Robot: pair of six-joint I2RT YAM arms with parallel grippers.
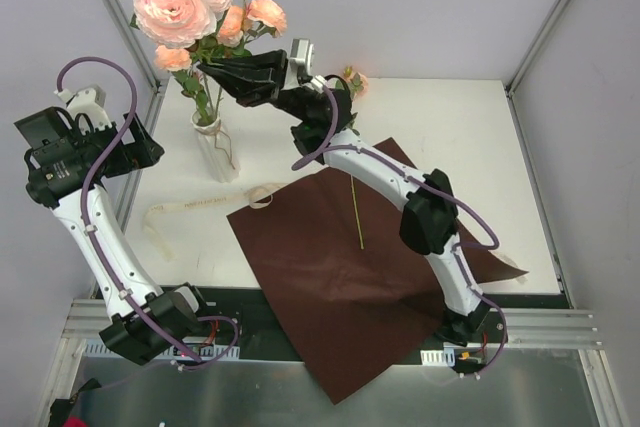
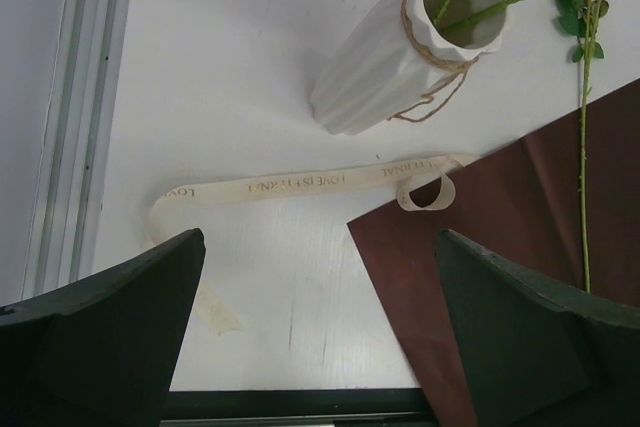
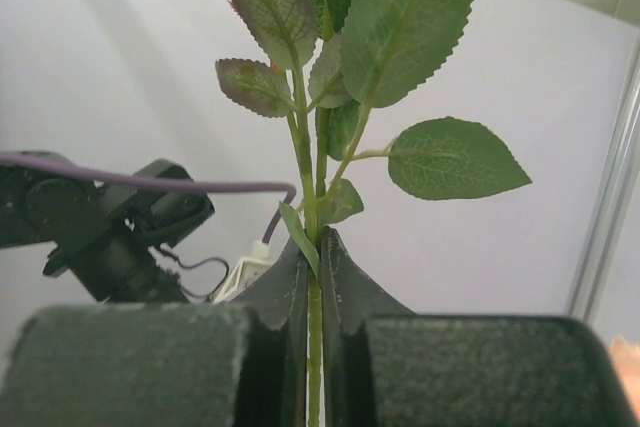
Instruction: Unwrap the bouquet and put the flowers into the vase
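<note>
– Flowers [image 1: 195, 7] stood in the vase [image 1: 217, 152]; from overhead, was the right gripper [image 1: 215, 75] clamped on them?
– Its wrist view showed one stem pinched; left gripper [image 2: 318, 247] gaped empty above ribbon [image 2: 300, 184] and paper [image 2: 520, 277].

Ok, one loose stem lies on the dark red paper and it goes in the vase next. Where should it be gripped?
On the bare middle of the stem, coming straight down with the jaws closing across it. It lies flat on the paper, thin and straight, with leaves showing only toward its far end. The open left gripper is free.
</note>
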